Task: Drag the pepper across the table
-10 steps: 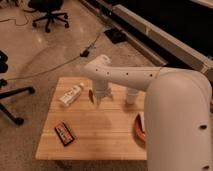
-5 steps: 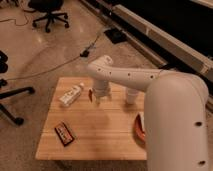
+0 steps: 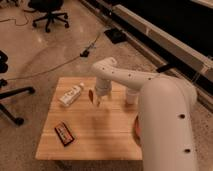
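Observation:
The pepper is a small dark red-brown tapered piece lying on the light wood table, near its far middle. My gripper hangs from the white arm and points down at the table just right of the pepper, close beside or touching it. The white bottle lies on its side to the pepper's left.
A flat black-and-red packet lies near the table's front left. A white cup stands at the far right, and an orange-red plate's edge shows beside my arm. Black office chairs and floor cables surround the table.
The gripper has shifted slightly toward the table's near side beside the pepper; the pepper has not moved. The bottle and packet have not moved.

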You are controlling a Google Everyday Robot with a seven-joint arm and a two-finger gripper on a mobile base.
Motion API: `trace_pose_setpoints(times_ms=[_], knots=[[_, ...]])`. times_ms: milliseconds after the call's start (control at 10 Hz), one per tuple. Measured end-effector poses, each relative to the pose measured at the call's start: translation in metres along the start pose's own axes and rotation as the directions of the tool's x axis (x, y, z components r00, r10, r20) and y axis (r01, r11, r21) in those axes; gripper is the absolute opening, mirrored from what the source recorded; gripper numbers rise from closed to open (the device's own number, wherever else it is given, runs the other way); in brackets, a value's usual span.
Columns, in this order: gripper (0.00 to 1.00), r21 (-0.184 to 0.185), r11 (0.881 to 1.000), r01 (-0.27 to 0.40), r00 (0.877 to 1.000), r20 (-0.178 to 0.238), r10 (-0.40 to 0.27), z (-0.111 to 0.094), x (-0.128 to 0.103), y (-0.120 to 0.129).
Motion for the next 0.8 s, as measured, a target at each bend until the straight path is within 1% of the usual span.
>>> trace_pose_setpoints(times_ms=[200,500,600,800], knots=[[0.65,0.025,1.0,-0.009,1.0,-0.009,0.009,0.005,0.007,0.006],[0.65,0.045,0.999,-0.015,1.0,-0.024,0.016,0.007,0.013,0.013],[0.65,0.046,0.999,-0.011,1.0,-0.025,0.013,0.01,0.014,0.012],[0.65,0.036,0.999,0.006,1.0,-0.017,-0.005,0.02,0.015,0.008]])
